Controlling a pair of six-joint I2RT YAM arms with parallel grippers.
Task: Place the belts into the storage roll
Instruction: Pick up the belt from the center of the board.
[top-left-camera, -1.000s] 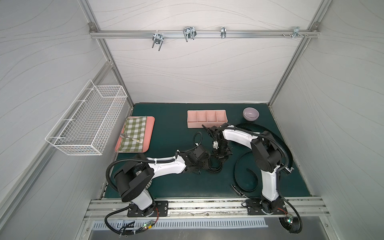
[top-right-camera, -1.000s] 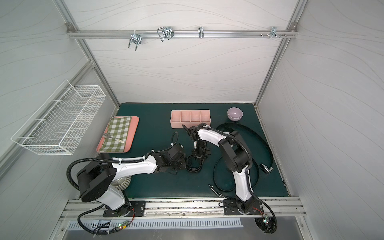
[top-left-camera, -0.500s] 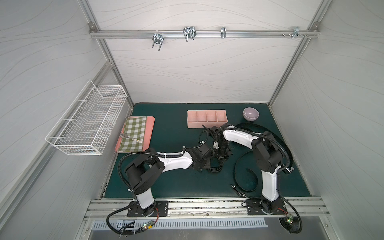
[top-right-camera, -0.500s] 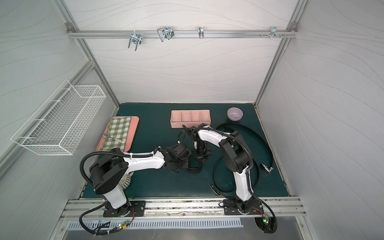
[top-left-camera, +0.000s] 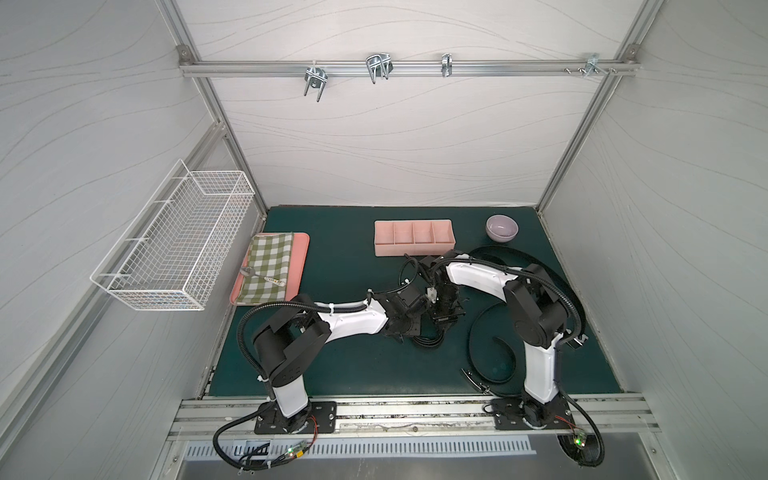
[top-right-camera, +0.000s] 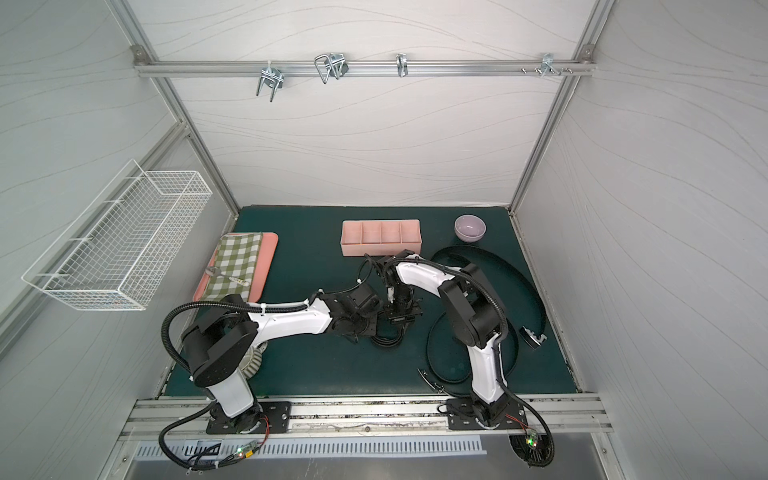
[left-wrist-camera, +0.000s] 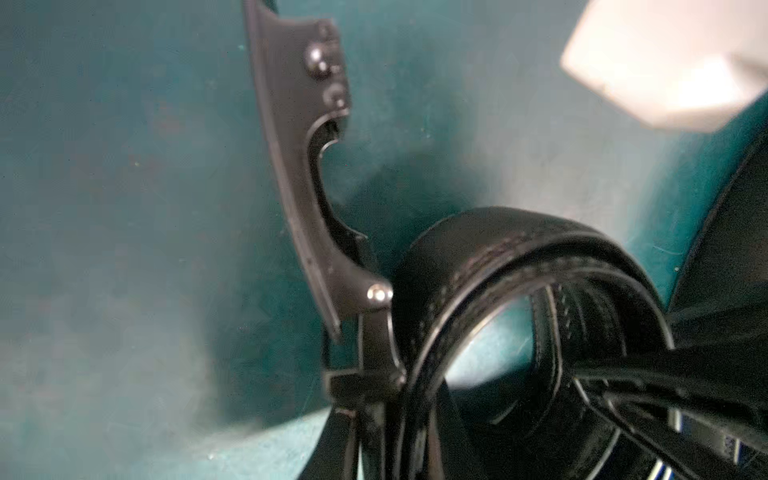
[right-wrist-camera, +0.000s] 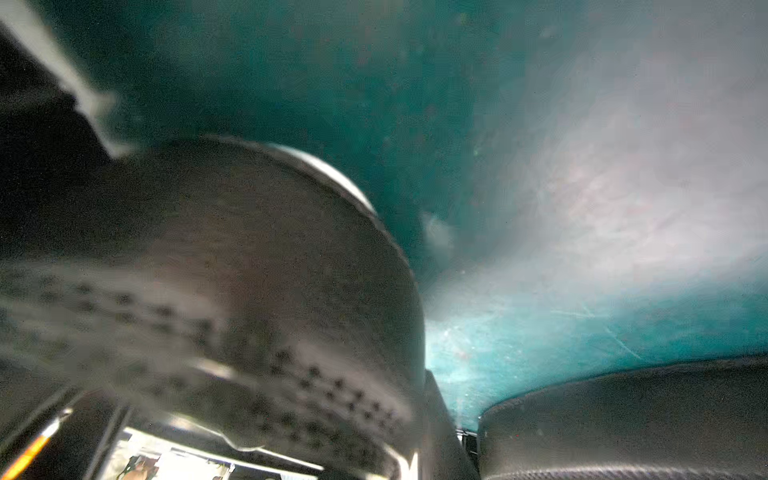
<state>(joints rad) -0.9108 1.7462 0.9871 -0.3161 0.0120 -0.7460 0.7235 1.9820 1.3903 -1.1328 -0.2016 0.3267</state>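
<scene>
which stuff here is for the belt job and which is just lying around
Job: coiled black belt, loose black belts, pale pink divided plastic organiser.
Lying about: lilac round bowl, white wire basket, flat pink tray with checked cloth, metal spoon.

In both top views the arms (top-left-camera: 353, 325) hide the fingers of the left gripper (top-left-camera: 410, 323) and right gripper (top-left-camera: 445, 318) and most of the coiled belt (top-left-camera: 428, 342), which the right wrist view shows only blurred and cut off.

Black belts (left-wrist-camera: 457, 237), pale pink storage roll (top-left-camera: 413, 250), green-checked cloth (top-left-camera: 270, 266), lilac bowl (top-left-camera: 502, 228)
</scene>
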